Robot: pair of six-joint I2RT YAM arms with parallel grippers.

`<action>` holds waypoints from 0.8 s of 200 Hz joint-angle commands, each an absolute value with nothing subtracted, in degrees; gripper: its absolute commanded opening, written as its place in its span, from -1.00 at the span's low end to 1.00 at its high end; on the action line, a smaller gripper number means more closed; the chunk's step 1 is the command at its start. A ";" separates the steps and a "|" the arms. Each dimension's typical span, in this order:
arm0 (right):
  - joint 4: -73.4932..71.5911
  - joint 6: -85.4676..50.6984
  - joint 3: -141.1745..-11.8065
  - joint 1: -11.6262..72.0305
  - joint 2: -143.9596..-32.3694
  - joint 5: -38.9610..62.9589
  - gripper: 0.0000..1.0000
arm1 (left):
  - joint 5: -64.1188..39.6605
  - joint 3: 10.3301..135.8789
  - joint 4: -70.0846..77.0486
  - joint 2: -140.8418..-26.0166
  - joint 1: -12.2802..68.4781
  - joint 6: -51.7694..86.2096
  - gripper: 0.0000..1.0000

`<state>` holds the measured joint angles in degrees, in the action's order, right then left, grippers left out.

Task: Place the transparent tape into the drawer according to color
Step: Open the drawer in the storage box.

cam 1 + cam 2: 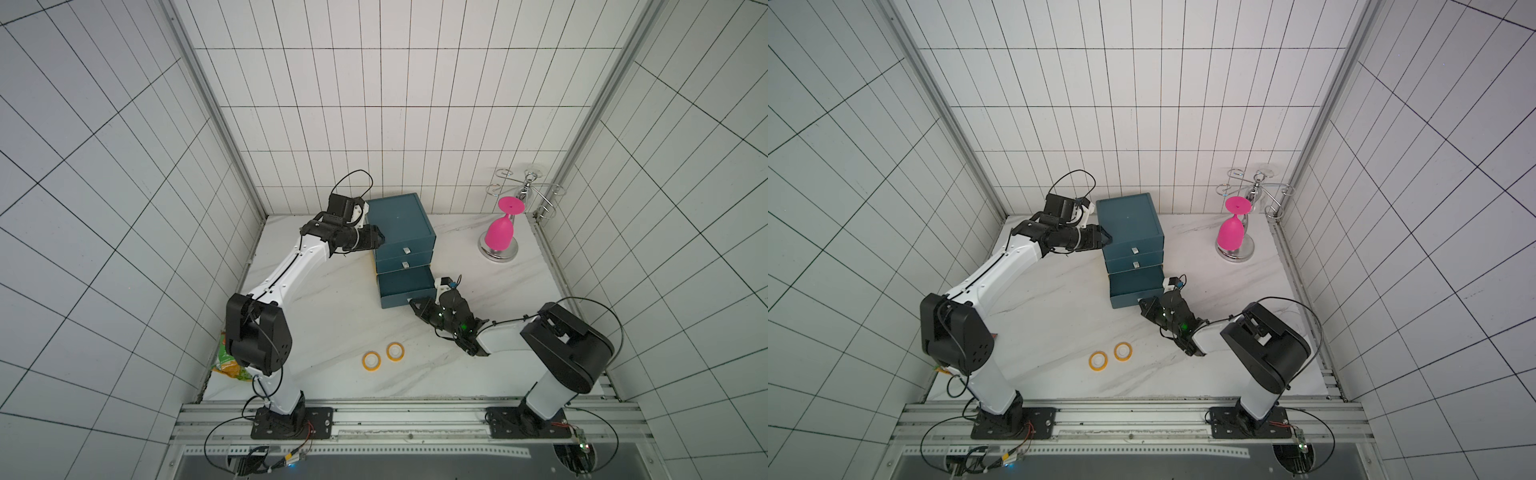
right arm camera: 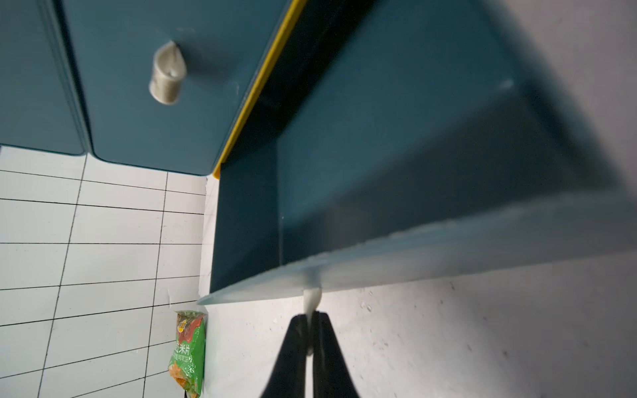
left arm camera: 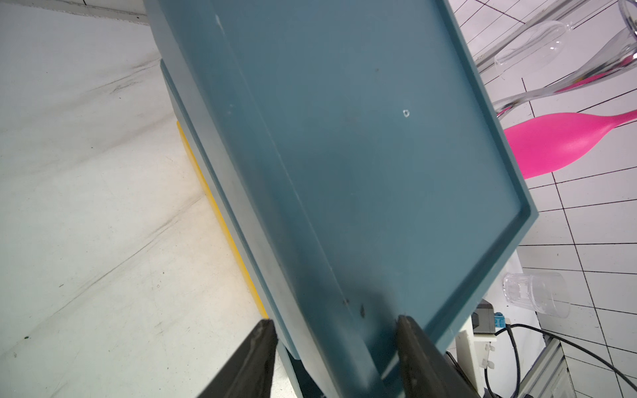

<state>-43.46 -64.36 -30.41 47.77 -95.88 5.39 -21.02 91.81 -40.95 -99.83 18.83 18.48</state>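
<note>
Two orange-yellow transparent tape rings [image 1: 371, 360] [image 1: 395, 351] lie flat on the marble table, seen in both top views [image 1: 1098, 360] [image 1: 1122, 351], well clear of both arms. The dark teal cabinet [image 1: 399, 220] has its bottom drawer [image 1: 401, 282] pulled out; its inside [image 2: 396, 144] looks empty. A yellow strip [image 2: 262, 86] runs along the cabinet above that drawer. My right gripper [image 2: 312, 315] is shut on the drawer's small white handle [image 2: 312, 298]. My left gripper [image 3: 334, 322] straddles the cabinet's top left corner [image 3: 344, 206], one finger on the top and one at the side.
A pink goblet [image 1: 500, 232] hangs upside down on a chrome rack [image 1: 498, 251] at the back right. A green snack bag [image 1: 228, 365] lies by the left wall behind the left arm. A clear cup [image 3: 534, 293] lies to the right of the cabinet. Tiled walls close three sides.
</note>
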 commanded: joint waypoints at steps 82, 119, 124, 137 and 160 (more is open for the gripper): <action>-4.07 -47.07 -41.14 46.01 -83.92 14.43 0.57 | -22.16 86.53 -41.29 -90.85 19.25 20.29 0.56; 7.37 -38.51 -43.99 46.19 -83.14 19.35 0.64 | -24.24 77.94 -40.00 -83.07 18.34 22.05 0.65; 8.71 -37.41 -44.24 46.35 -83.06 19.80 0.64 | -24.87 76.54 -39.50 -81.92 18.13 22.56 0.65; 12.78 -34.34 -45.52 47.32 -83.03 19.82 0.64 | -25.98 73.09 -38.53 -79.06 17.54 23.69 0.66; 20.10 -29.42 -48.82 50.61 -83.27 17.11 0.61 | -26.85 67.77 -37.64 -74.35 16.55 25.03 0.69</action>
<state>8.62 -37.50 -44.10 47.68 -83.88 17.67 -24.62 71.96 -39.88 -78.19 17.58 23.03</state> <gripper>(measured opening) 0.811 0.837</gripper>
